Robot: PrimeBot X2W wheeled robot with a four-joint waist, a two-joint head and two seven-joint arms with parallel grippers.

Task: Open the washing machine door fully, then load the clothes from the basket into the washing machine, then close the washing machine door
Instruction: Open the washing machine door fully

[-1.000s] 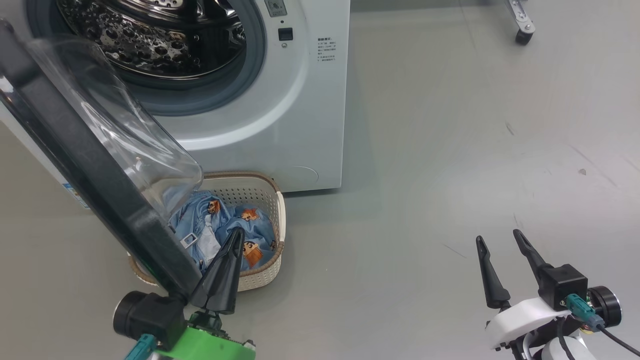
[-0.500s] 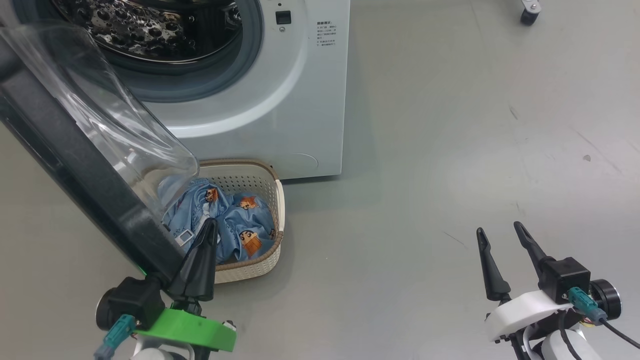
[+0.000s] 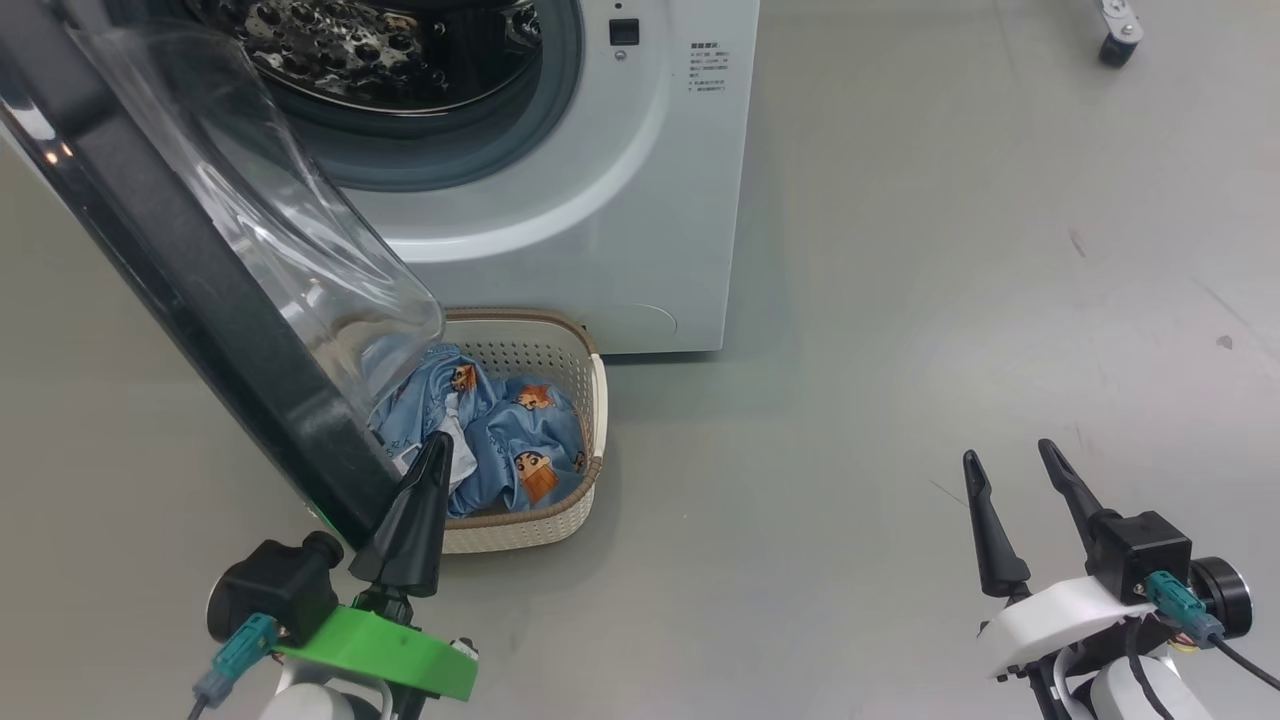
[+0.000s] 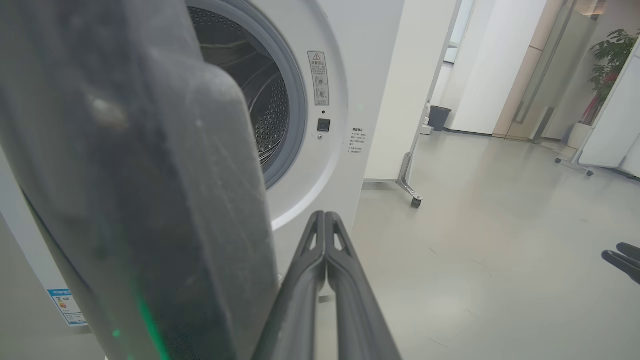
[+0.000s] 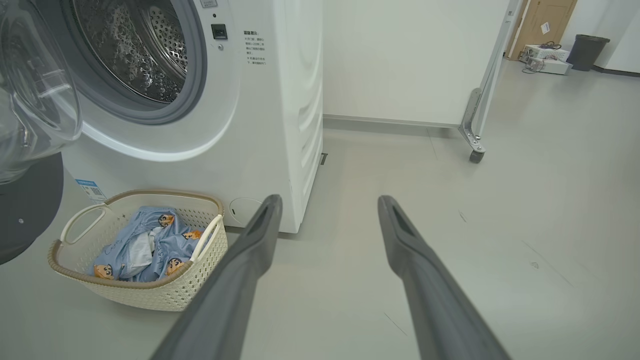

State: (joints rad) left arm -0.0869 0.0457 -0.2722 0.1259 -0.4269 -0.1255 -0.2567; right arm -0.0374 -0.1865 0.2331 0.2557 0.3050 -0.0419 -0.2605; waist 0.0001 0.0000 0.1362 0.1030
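A warning-triangle label [image 4: 318,77], unreadable, is seen on the washing machine [image 3: 620,220]. By its door [image 3: 190,290] the left gripper [image 3: 437,442] is shut; the right gripper [image 3: 1008,452] is spread, empty.

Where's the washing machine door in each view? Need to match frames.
Head view: washing machine door slants across the left side, swung open.
Left wrist view: its dark rim looms large at left.
Right wrist view: its glass bowl juts in from the left edge.
Shared landmark: small black square on the washing machine front.
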